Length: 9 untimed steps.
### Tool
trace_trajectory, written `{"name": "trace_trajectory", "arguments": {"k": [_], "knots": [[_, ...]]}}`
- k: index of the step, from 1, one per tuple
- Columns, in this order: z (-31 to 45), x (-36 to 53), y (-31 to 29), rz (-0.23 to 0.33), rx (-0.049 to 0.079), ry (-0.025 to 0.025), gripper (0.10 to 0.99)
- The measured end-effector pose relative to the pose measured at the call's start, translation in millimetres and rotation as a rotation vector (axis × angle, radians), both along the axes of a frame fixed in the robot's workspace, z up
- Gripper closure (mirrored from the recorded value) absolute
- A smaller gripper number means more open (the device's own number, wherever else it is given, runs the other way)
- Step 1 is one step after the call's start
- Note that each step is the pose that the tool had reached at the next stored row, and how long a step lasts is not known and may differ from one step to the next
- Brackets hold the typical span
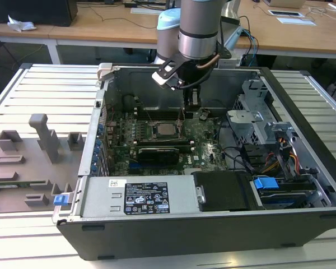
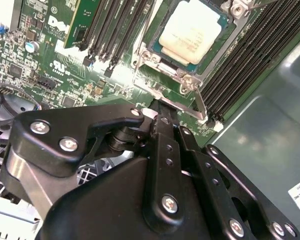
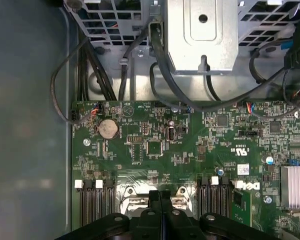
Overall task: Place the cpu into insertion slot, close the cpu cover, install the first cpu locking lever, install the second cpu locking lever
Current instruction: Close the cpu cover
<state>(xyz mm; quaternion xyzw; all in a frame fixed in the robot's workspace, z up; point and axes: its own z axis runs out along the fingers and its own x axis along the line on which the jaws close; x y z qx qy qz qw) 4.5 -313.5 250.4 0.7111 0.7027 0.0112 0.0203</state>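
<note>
The open computer case [image 1: 213, 235] sits on the slatted counter [image 1: 45, 89], with the green motherboard [image 3: 190, 150] on its floor. The hand [image 3: 160, 196] hangs low over the board, fingers pressed together and holding nothing. The insertion slot [image 1: 155, 130] already carries the cpu [image 2: 190, 32], and the cpu cover [image 2: 161, 67] lies framed around it. By my reading the job stands at the locking levers: the fingertips sit just beside a thin wire lever [image 2: 196, 100]. That work calls for a steady push without slipping onto the board.

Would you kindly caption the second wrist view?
Black gripper near the pale silvery square cpu, framed by its thin metal cpu cover, on the green motherboard.
</note>
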Motion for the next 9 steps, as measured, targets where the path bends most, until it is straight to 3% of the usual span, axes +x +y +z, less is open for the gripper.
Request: {"name": "trace_trajectory", "arguments": {"k": [9], "knots": [[0.0,-10.8,0.0,0.000,0.000,0.0000,0.980]]}}
